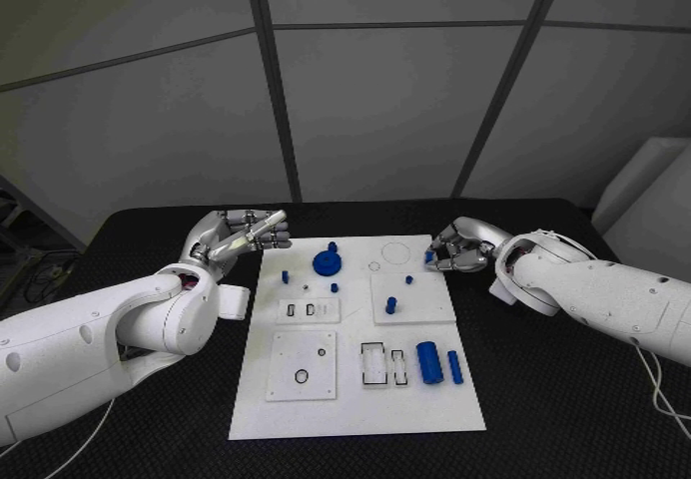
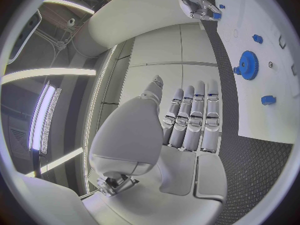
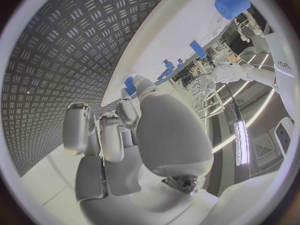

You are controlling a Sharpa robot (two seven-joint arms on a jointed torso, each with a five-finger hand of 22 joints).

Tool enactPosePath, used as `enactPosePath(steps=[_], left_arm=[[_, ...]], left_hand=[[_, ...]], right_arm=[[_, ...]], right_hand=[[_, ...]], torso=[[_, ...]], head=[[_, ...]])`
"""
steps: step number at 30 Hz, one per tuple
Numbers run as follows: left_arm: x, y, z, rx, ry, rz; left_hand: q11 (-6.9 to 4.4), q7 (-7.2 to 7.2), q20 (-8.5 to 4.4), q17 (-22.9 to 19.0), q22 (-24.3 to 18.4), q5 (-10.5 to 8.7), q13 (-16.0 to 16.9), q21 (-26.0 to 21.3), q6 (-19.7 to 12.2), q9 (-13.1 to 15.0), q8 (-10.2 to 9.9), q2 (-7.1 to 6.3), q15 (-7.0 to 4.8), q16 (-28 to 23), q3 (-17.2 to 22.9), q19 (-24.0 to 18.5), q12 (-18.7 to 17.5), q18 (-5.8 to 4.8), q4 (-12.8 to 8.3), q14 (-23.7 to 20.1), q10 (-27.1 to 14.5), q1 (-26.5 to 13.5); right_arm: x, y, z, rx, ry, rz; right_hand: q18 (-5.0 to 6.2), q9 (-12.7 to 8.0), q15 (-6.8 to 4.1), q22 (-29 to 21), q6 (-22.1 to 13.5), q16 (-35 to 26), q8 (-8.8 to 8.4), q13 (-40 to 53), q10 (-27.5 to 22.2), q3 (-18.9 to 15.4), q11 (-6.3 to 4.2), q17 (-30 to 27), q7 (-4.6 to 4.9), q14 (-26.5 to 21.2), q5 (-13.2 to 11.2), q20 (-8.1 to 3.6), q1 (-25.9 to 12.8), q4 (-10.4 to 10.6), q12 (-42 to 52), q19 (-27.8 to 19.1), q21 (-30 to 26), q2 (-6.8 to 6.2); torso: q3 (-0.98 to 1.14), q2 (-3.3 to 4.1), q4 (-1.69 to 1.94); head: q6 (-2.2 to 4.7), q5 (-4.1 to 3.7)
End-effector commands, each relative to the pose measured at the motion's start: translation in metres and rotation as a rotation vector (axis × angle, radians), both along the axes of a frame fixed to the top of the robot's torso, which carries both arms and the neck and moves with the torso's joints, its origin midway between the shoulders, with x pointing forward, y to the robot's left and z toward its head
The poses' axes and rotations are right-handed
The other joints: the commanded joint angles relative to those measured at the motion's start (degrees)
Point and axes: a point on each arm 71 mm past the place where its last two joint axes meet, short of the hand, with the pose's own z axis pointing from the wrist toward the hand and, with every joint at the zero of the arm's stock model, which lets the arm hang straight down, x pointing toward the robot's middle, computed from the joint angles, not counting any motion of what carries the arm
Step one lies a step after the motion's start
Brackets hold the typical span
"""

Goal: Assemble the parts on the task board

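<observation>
One hand (right) pinches a blue part — over the task board.

Looked like a robotics lab or test cell, not a home. A white task board w/ small blue parts lay on a black table w/ a ribbed, tread-pattern surface. Behind the table stood plain grey wall panels split by dark seams. Above the board, in the wrist views, long strip lights ran overhead. Right of the table, a white panel leaned.
</observation>
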Motion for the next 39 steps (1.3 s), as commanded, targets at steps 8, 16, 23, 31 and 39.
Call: enactPosePath(steps=[8,16,23,31,39], left_arm=[[0.0,0.0,0.001,0.002,-0.005,-0.011],[-0.001,0.001,0.001,0.002,-0.002,-0.011],[-0.001,0.0,0.001,0.002,0.0,-0.014],[0.0,-0.003,0.0,0.0,0.003,-0.02],[0.0,-0.004,0.0,0.0,0.006,-0.022]], left_hand=[[0.15,0.08,0.07,0.1,-0.1,-0.16,0.0,-0.3,0.5,0.0,-0.3,0.78,0.16,-0.4,0.1,-0.5,0.1,-0.56,-0.5,0.3,0.2,0.1],[0.16,0.09,0.07,0.1,-0.1,-0.17,0.0,-0.3,0.4,0.0,-0.3,0.84,0.16,-0.4,0.1,-0.5,0.1,-0.56,-0.5,0.3,0.2,0.2],[0.16,0.08,0.07,0.2,-0.1,-0.18,0.0,-0.3,0.4,0.0,-0.3,0.88,0.16,-0.5,0.2,-0.5,0.0,-0.56,-0.6,0.3,0.2,0.2],[0.16,0.08,0.07,0.2,-0.1,-0.18,0.0,-0.3,0.4,0.0,-0.3,0.88,0.16,-0.5,0.2,-0.5,0.0,-0.56,-0.6,0.3,0.2,0.2],[0.16,0.08,0.07,0.2,-0.1,-0.18,0.0,-0.3,0.4,0.0,-0.3,0.88,0.16,-0.5,0.2,-0.5,0.0,-0.56,-0.6,0.3,0.2,0.2]], right_arm=[[-0.005,0.005,0.009,0.06,-0.066,-0.059],[-0.022,0.037,0.016,0.076,-0.039,-0.026],[-0.037,0.087,0.022,0.075,-0.044,0.075],[-0.046,0.145,0.025,0.075,-0.044,0.187],[-0.054,0.182,0.026,0.052,-0.046,0.265]], right_hand=[[-0.2,0.6,-0.84,0.6,0.9,0.5,0.88,0.7,1.1,2.3,-0.44,13.4,-0.52,5.6,0.3,-0.68,2.1,-1.5,0.6,0.7,0.6,1.61],[-0.22,0.5,-0.83,0.6,0.6,0.5,0.76,0.5,0.9,2.7,-0.36,13.4,-0.4,5.7,0.6,-0.73,2.0,-1.6,0.4,0.7,0.7,1.53],[-0.23,0.5,-0.78,0.7,0.5,0.5,0.68,0.3,0.8,2.9,-0.29,13.5,-0.32,5.7,0.8,-0.72,1.9,-1.6,0.1,0.8,0.7,1.41],[-0.27,0.6,-0.74,0.8,0.5,0.5,0.7,0.4,0.8,3.1,-0.25,13.5,-0.29,5.7,1.2,-0.71,1.6,-1.6,0.1,0.9,0.7,1.41],[-0.28,0.6,-0.73,0.9,0.5,0.5,0.71,0.4,0.9,3.2,-0.23,13.5,-0.28,5.7,1.2,-0.7,1.5,-1.5,0.2,0.9,0.8,1.43]], torso=[[-0.04,-0.13,-0.04],[-0.11,-0.19,0.01],[-0.17,-0.11,0.22],[-0.15,-0.01,0.17],[-0.05,0.08,0.09]], head=[[-0.04,0.12],[0.17,0.35],[0.12,0.67],[-0.25,1.65],[-0.55,2.29]])
